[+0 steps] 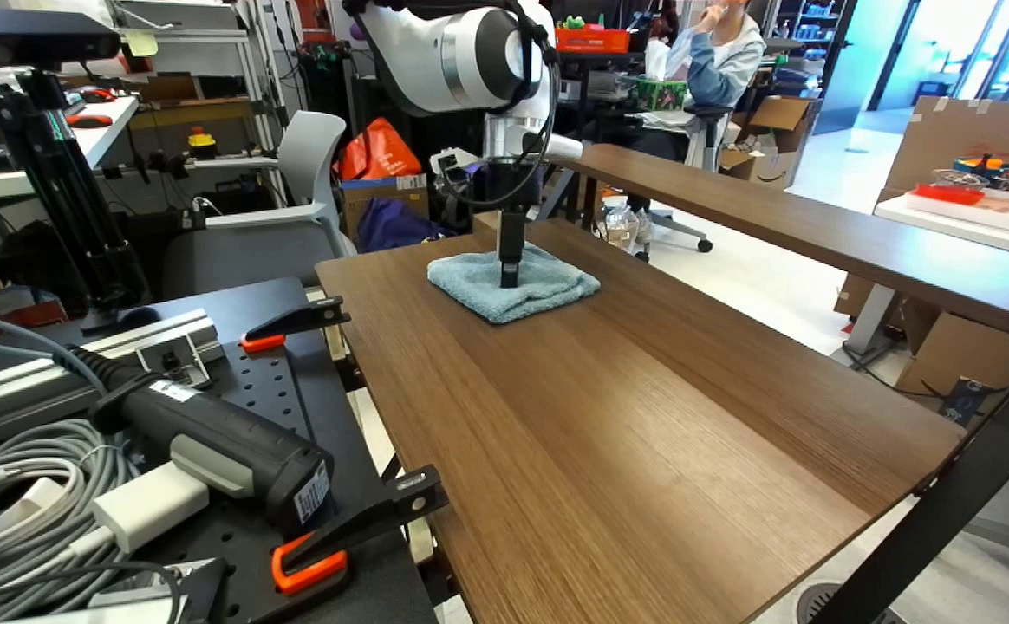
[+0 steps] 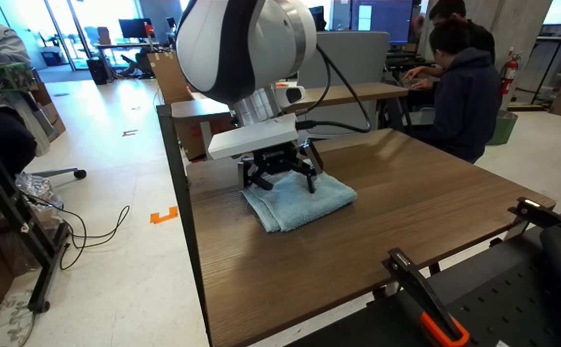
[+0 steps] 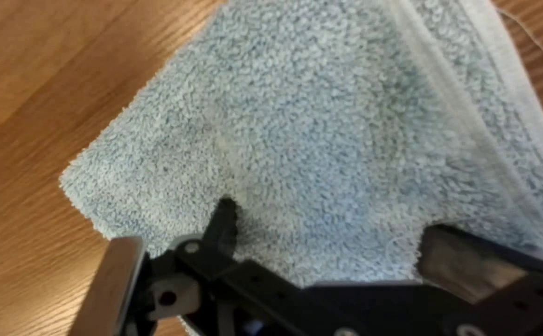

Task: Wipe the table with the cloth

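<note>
Gray cables (image 1: 106, 459) sit closest, at eight o'clock in an exterior view. Past them, the folded light-blue cloth (image 1: 548, 286) lies on the big brown tabletop (image 1: 643, 433), toward its eleven o'clock end. At twelve o'clock hangs the white robot arm (image 1: 426, 82), its jaws spread wide apart over the cloth. In the wrist view, cloth shows between the black fingertips (image 3: 224, 219).

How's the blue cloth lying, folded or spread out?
Folded. In the wrist view, the cloth shows stacked layers, one pale edge set back from another beneath.
</note>
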You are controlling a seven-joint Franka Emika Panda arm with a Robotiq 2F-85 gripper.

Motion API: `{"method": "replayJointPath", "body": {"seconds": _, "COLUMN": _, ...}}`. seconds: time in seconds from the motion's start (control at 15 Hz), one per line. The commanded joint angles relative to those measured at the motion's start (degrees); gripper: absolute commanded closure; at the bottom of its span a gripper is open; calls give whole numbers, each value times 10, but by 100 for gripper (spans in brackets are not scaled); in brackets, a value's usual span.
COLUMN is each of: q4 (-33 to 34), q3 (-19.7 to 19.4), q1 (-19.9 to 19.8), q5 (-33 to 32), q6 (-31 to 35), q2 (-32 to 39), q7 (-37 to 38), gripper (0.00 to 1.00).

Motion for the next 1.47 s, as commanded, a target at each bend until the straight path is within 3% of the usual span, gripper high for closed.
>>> {"method": "replayJointPath", "body": {"seconds": 0.0, "q4": -6, "q3": 6, "q1": -4, "q5": -5, "q6": 0, "q2": -3, "q7": 3, "gripper": 0}}
{"method": "replayJointPath", "body": {"seconds": 0.2, "q4": -13, "q3": 6, "q1": -4, "q5": -5, "q6": 4, "q2": -7, "q7": 3, "gripper": 0}}
{"method": "replayJointPath", "body": {"seconds": 0.4, "q4": 44, "q3": 2, "q1": -19, "q5": 12, "q6": -54, "q2": 27, "q7": 19, "gripper": 0}}
{"method": "replayJointPath", "body": {"seconds": 0.6, "q4": 118, "q3": 2, "q1": -67, "q5": 52, "q6": -111, "q2": 59, "q7": 31, "gripper": 0}}
{"method": "replayJointPath", "body": {"seconds": 0.93, "q4": 181, "q3": -13, "q1": -147, "q5": 109, "q6": -134, "q2": 112, "q7": 56, "gripper": 0}}
{"method": "replayJointPath", "body": {"seconds": 1.0, "q4": 180, "q3": -12, "q1": -159, "q5": 119, "q6": -116, "q2": 120, "q7": 64, "gripper": 0}}
{"method": "replayJointPath", "body": {"seconds": 1.07, "q4": 182, "q3": -10, "q1": -165, "q5": 121, "q6": -141, "q2": 119, "q7": 59, "gripper": 0}}
{"method": "replayJointPath", "body": {"seconds": 1.13, "q4": 171, "q3": -14, "q1": -165, "q5": 119, "q6": -119, "q2": 115, "q7": 69, "gripper": 0}}
{"method": "replayJointPath", "body": {"seconds": 1.4, "q4": 131, "q3": -12, "q1": -165, "q5": 118, "q6": -133, "q2": 87, "q7": 86, "gripper": 0}}
